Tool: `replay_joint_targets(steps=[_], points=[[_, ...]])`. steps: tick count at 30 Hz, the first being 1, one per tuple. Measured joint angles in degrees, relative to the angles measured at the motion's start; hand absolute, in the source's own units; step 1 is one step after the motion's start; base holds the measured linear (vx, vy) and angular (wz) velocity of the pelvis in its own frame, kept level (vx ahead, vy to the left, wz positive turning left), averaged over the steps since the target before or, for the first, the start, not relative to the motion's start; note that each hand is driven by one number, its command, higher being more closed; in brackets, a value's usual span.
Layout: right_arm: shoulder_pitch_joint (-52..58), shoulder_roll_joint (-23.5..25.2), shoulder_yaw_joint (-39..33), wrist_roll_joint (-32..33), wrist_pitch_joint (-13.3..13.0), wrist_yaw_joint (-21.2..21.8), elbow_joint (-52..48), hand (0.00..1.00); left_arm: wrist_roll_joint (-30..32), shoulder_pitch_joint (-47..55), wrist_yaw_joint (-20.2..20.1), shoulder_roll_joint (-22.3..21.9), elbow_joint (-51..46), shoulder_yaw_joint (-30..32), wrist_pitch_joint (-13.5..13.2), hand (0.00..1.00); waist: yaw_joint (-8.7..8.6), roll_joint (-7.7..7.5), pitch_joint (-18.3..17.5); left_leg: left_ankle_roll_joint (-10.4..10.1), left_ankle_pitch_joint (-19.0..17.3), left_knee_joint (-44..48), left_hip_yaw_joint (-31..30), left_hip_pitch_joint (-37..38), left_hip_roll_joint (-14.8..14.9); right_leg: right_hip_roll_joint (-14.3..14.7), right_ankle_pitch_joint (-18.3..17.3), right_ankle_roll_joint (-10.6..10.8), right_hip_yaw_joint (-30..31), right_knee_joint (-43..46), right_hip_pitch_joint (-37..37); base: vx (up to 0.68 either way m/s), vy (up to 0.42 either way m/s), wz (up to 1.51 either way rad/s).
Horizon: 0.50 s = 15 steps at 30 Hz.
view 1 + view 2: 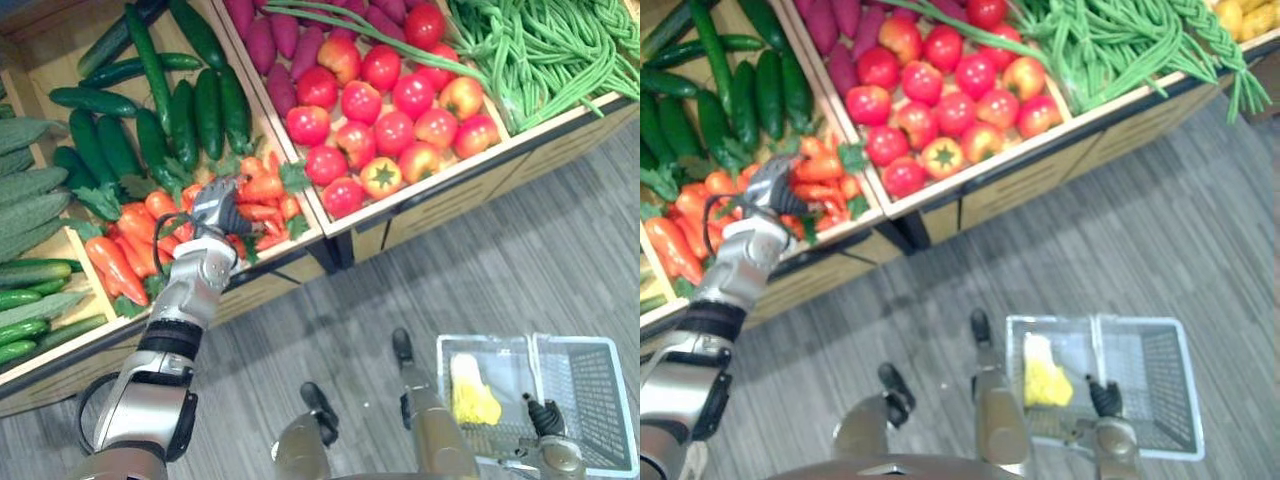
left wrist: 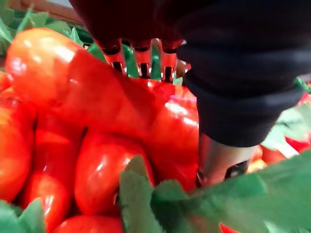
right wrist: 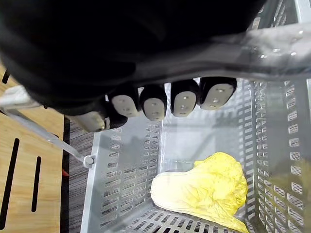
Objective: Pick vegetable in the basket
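Note:
Orange-red carrots [image 1: 130, 240] with green leaves lie piled in a wooden crate at the left. My left hand [image 1: 215, 205] is down on that pile. In the left wrist view its fingers [image 2: 141, 60] reach over the far side of one carrot [image 2: 146, 111] and the thumb [image 2: 218, 160] presses its near side; the fingertips are hidden behind it. At the lower right, my right hand [image 1: 545, 415] is curled round the handle [image 3: 272, 43] of a pale plastic basket [image 1: 610, 400]. A yellow leafy cabbage [image 3: 204, 187] lies in the basket.
Dark cucumbers [image 1: 190, 110] fill the crate behind the carrots. To the right are purple sweet potatoes [image 1: 270, 45], red tomatoes [image 1: 390, 110] and long green beans [image 1: 540, 50]. The wooden shelf front [image 1: 430, 215] runs diagonally above grey plank floor [image 1: 560, 260].

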Motion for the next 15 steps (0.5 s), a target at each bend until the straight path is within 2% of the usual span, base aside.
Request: replay_joint_targets(steps=[15], points=[[-1.0, 0.0, 1.4, 0.5, -0.1, 0.0, 0.2, 1.0, 0.0, -3.2, -0.2, -1.2, 6.3, 3.8, 1.0, 1.0, -0.33, -0.63, 0.6, -0.6, 0.9, -0.1, 0.4, -0.8, 0.9, 1.1, 0.8, -0.5, 1.2, -0.8, -0.9, -0.03, -0.061, -0.03]])
